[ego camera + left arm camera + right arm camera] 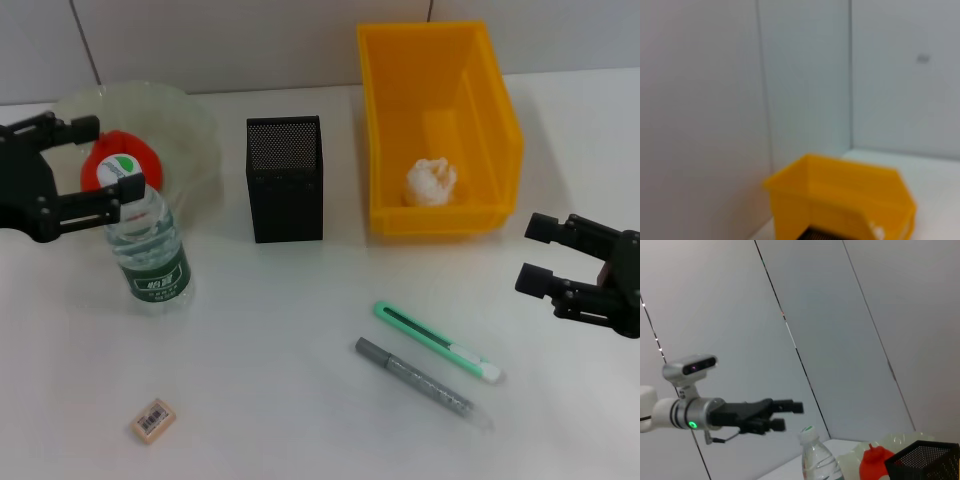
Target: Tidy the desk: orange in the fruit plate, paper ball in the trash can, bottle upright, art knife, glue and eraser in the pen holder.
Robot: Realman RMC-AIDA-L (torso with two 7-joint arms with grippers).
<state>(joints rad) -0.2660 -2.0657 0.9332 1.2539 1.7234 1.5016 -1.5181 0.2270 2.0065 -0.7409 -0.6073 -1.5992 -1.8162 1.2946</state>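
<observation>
- Nearest you, the eraser [153, 420] lies left on the tabletop [300, 400]; the glue [420, 382] and art knife [437, 341] lie right.
- Your right tool [538, 256] hovers open, holding nothing.
- The bottle [146, 246] stands upright just beyond your open left tool's [103, 166] fingers.
- Farther: pen holder [286, 179], orange [120, 163] in the fruit plate [190, 120], paper ball [431, 182] in the trash can [440, 60].

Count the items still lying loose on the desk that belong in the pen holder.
3: the art knife and glue lie side by side right of centre; the eraser sits near the front left. None visible inside the pen holder.
</observation>
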